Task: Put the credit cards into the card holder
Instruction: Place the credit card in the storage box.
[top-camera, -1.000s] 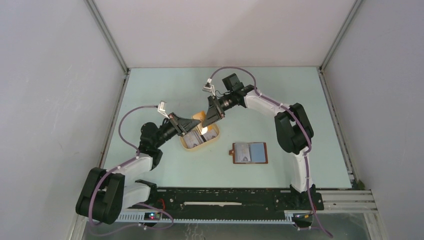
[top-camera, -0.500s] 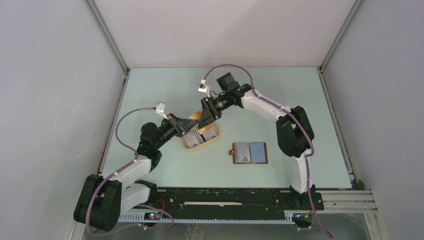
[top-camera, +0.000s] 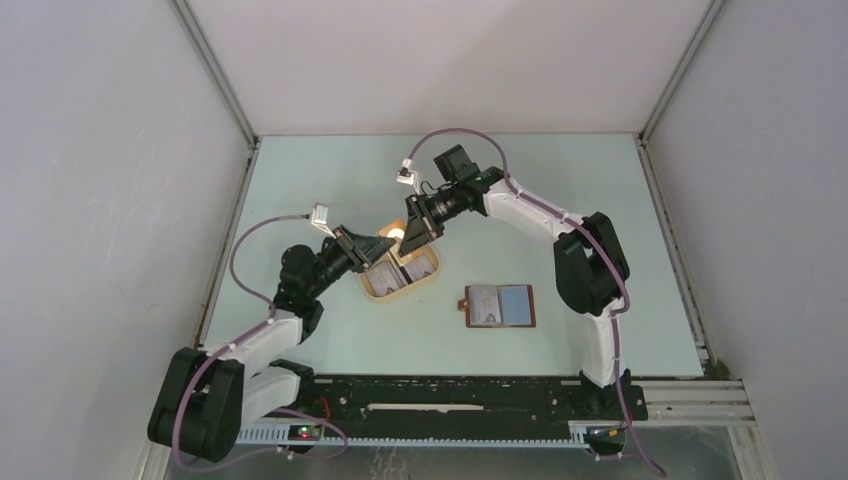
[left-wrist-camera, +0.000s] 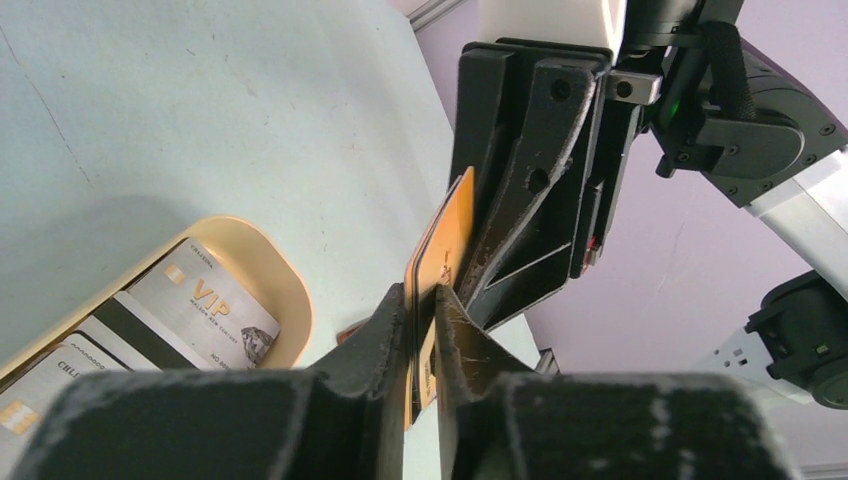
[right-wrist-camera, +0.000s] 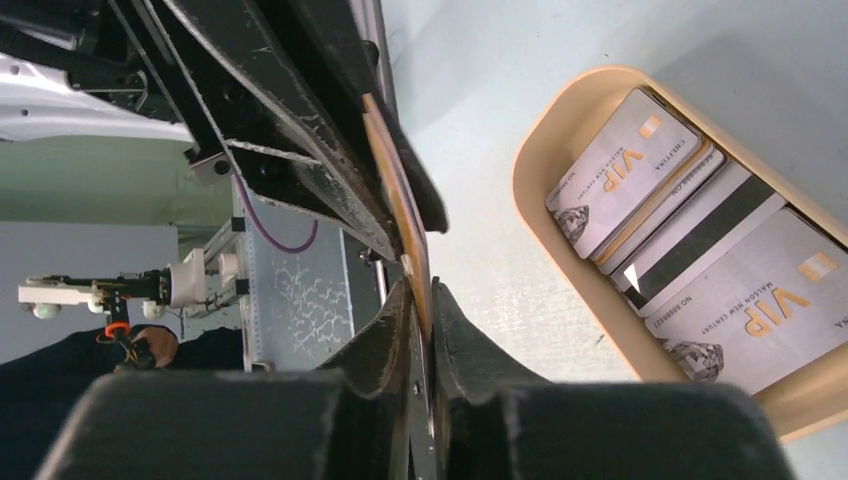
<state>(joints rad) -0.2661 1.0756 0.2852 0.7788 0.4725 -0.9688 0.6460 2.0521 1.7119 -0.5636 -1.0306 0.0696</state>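
Two grippers on one card! On the left, the left gripper (left-wrist-camera: 422, 300) has its jaws down to a slit, pinching one edge of the orange card (left-wrist-camera: 445, 235). The card stands on edge in the air above the far rim of the cream tray (top-camera: 385, 293). The other cards (right-wrist-camera: 690, 230) lie flat in that tray, VIP faces up, one showing its dark stripe. Moving right, the right gripper (right-wrist-camera: 420, 295) reaches in from the far side, jaws just as narrow, clamped on the same card's opposite edge, its tips just beside the left one's. Right again, the card holder (top-camera: 500, 306) lies open and flat, well apart from the tray. A stretch of pale table (top-camera: 620, 220) runs between them and on to the right wall.
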